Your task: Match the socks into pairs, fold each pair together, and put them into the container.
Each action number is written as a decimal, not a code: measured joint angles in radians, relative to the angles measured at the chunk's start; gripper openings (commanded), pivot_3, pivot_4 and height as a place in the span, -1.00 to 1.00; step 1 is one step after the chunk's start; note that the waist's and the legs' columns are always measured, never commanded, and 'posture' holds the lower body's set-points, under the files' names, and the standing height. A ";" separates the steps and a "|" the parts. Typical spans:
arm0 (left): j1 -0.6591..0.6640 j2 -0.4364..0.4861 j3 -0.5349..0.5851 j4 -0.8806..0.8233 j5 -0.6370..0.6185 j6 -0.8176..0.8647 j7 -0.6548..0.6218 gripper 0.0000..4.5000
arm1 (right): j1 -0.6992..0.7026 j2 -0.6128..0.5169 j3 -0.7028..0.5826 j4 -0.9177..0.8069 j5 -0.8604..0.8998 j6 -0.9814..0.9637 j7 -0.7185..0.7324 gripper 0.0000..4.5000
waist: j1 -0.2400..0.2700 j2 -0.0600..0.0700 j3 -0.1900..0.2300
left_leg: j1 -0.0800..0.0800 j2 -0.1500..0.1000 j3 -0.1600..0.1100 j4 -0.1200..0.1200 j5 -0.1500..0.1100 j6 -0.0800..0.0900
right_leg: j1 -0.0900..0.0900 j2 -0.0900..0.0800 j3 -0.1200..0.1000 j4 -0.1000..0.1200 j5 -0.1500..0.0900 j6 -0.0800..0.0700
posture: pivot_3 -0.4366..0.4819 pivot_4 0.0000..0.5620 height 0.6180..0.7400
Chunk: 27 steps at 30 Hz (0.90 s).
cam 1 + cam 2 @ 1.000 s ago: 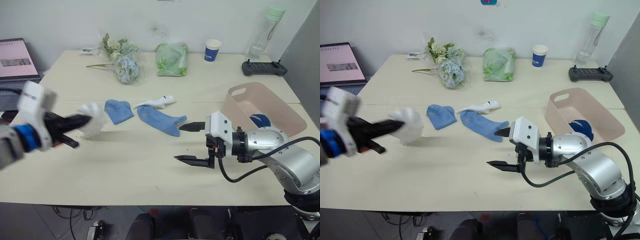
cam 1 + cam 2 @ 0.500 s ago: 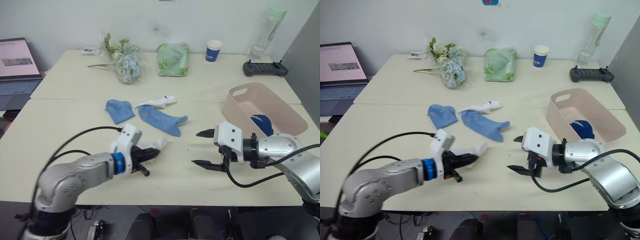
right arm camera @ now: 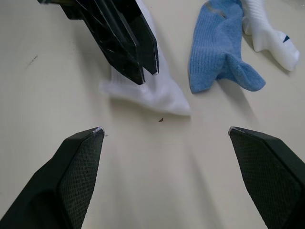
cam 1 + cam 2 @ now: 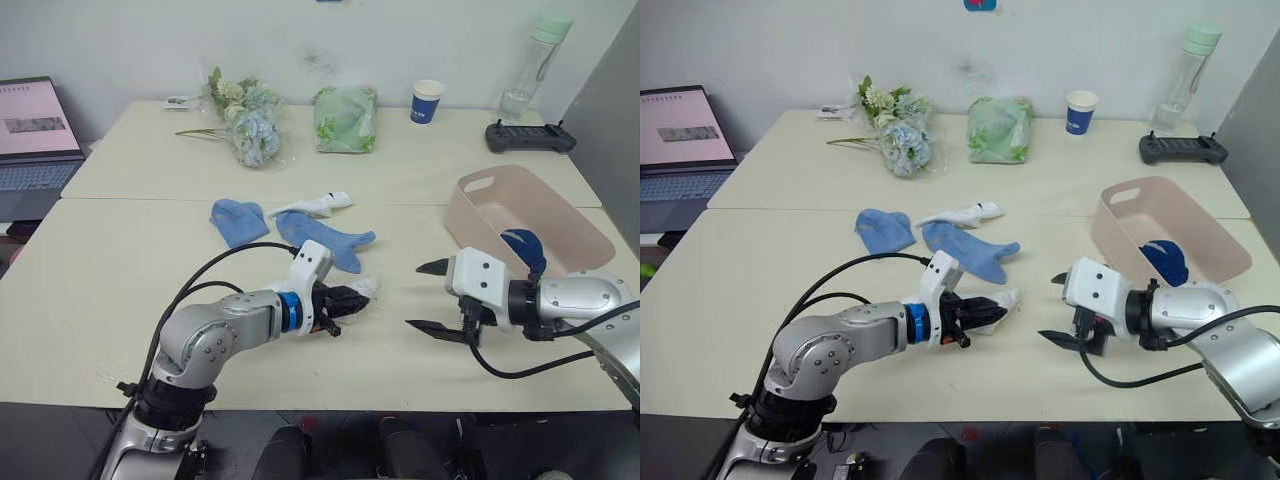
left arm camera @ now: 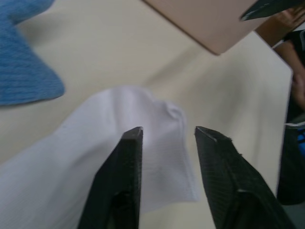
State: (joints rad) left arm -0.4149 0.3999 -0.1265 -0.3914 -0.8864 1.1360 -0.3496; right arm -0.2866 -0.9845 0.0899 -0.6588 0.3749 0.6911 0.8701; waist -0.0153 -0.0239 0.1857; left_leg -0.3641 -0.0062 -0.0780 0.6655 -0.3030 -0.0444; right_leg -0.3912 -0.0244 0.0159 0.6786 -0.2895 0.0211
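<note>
Left gripper low on desk, jaws slightly parted over white sock lying flat beneath them. Right gripper just beside, jaws wide open, empty. Container near right arm, something dark blue inside.

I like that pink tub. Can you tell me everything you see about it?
The tub is pale pink, smooth plastic, oblong with rounded corners and a handle slot cut in its far end. It sits upright and open on the table, on the robot's right, past the right gripper. Something dark blue lies inside. Nothing grips it.
</note>
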 measured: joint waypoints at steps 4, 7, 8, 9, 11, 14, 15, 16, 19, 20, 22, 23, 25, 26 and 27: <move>-0.009 0.074 0.035 -0.063 -0.057 0.028 -0.073 0.68 | -0.001 -0.006 -0.003 0.031 -0.011 -0.030 0.017 1.00 | -0.004 0.000 0.000 | 0.000 0.001 0.000 -0.001 0.001 -0.001 | 0.000 0.000 0.000 0.000 0.000 0.000 | -0.05 -0.47 1.00; 0.016 0.207 0.076 -0.111 -0.041 -0.007 -0.163 0.99 | -0.001 -0.006 -0.005 0.038 -0.016 -0.040 0.024 1.00 | -0.009 0.000 0.000 | 0.001 0.001 0.000 -0.001 0.001 -0.001 | 0.000 0.001 0.000 0.001 0.000 0.000 | -0.05 -0.47 1.00; 0.031 0.252 0.077 -0.117 -0.008 -0.054 -0.205 0.99 | -0.003 -0.006 -0.005 0.038 -0.020 -0.044 0.024 1.00 | -0.009 0.000 0.000 | 0.001 0.001 0.000 -0.001 0.001 -0.001 | 0.000 0.001 0.000 0.000 0.000 0.000 | -0.05 -0.47 1.00; 0.058 0.313 0.077 -0.117 0.047 -0.137 -0.265 0.99 | -0.003 -0.006 -0.007 0.038 -0.021 -0.050 0.024 1.00 | -0.010 0.000 0.000 | 0.001 0.001 0.000 -0.001 0.001 -0.002 | 0.000 0.001 0.000 0.000 0.000 0.000 | -0.05 -0.47 1.00; 0.101 0.417 0.080 -0.085 0.172 -0.310 -0.381 0.99 | -0.003 -0.005 -0.010 0.045 -0.021 -0.053 0.024 1.00 | -0.009 0.000 0.000 | 0.001 0.000 0.000 -0.001 0.001 -0.002 | 0.000 0.001 0.000 0.000 0.000 0.000 | -0.05 -0.47 1.00; 0.161 0.560 0.068 0.023 0.362 -0.604 -0.570 0.99 | -0.003 0.005 -0.011 0.048 -0.021 -0.059 0.025 1.00 | -0.008 0.001 0.000 | 0.001 0.000 0.000 -0.002 0.001 -0.001 | 0.000 0.000 0.000 -0.002 0.000 -0.001 | -0.05 -0.47 1.00; 0.176 0.588 0.065 0.070 0.415 -0.695 -0.628 0.99 | -0.003 0.010 -0.011 0.049 -0.020 -0.060 0.026 1.00 | -0.008 0.001 0.000 | 0.001 0.000 0.000 -0.002 0.000 0.000 | 0.000 0.000 0.000 -0.002 0.000 0.000 | -0.05 -0.47 1.00; 0.181 0.598 0.064 0.101 0.445 -0.748 -0.663 0.99 | -0.003 0.013 -0.011 0.048 -0.020 -0.061 0.027 1.00 | -0.007 0.001 0.000 | 0.000 0.000 0.000 -0.002 0.000 0.001 | 0.000 0.000 0.000 -0.003 0.000 -0.001 | -0.05 -0.47 1.00; 0.210 0.646 0.050 0.204 0.554 -0.970 -0.787 0.99 | -0.003 0.050 -0.009 0.027 -0.012 -0.057 0.020 1.00 | -0.008 0.001 0.000 | 0.000 0.000 0.000 -0.003 -0.001 0.001 | 0.000 0.000 0.000 -0.005 0.000 0.000 | -0.05 -0.47 1.00; 0.209 0.648 0.048 0.241 0.591 -1.037 -0.810 0.99 | -0.002 0.072 0.000 0.007 -0.004 -0.049 0.012 1.00 | -0.008 0.001 0.000 | -0.001 0.001 0.000 -0.003 -0.001 0.002 | 0.000 0.000 -0.001 -0.005 0.000 0.000 | -0.05 -0.47 1.00; 0.197 0.644 0.026 0.309 0.657 -1.147 -0.838 0.82 | 0.003 0.107 0.042 -0.041 0.003 -0.033 0.000 1.00 | -0.007 0.001 0.000 | -0.001 0.001 0.000 -0.003 -0.001 0.002 | 0.000 0.000 -0.001 -0.004 0.000 0.000 | -0.05 -0.47 1.00; 0.183 0.632 0.009 0.341 0.685 -1.187 -0.844 0.71 | 0.004 0.117 0.063 -0.058 0.003 -0.023 -0.004 1.00 | -0.006 0.001 0.000 | -0.001 0.000 0.000 -0.003 -0.001 0.002 | 0.000 0.000 -0.001 -0.004 0.000 0.000 | -0.05 -0.47 1.00; 0.161 0.603 -0.020 0.396 0.731 -1.245 -0.853 0.43 | 0.004 0.130 0.094 -0.079 0.000 -0.005 -0.017 1.00 | -0.006 0.001 0.000 | -0.001 0.000 0.000 -0.002 -0.001 0.002 | 0.000 0.000 -0.001 -0.004 0.000 0.000 | -0.05 -0.47 1.00; 0.146 0.592 -0.035 0.424 0.755 -1.273 -0.860 0.31 | 0.004 0.134 0.102 -0.085 -0.001 0.000 -0.024 1.00 | -0.006 0.001 0.000 | -0.001 0.000 0.000 -0.001 -0.001 0.002 | 0.000 0.000 -0.001 -0.003 0.000 0.000 | -0.05 -0.47 1.00; 0.133 0.581 -0.045 0.450 0.777 -1.294 -0.862 0.14 | 0.005 0.136 0.112 -0.087 -0.004 0.002 -0.027 1.00 | -0.007 0.001 0.000 | -0.001 0.000 0.000 -0.001 -0.001 0.002 | 0.000 0.001 -0.001 -0.003 0.000 0.000 | -0.05 -0.47 1.00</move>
State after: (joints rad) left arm -0.2815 0.9808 -0.1717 0.0584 -0.1097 -0.1579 -1.2119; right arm -0.2817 -0.8487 0.2016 -0.7461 0.3706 0.6932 0.8426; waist -0.0221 -0.0232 0.1862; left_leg -0.3648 -0.0064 -0.0780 0.6646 -0.3043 -0.0420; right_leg -0.3909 -0.0239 0.0146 0.6758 -0.2895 0.0211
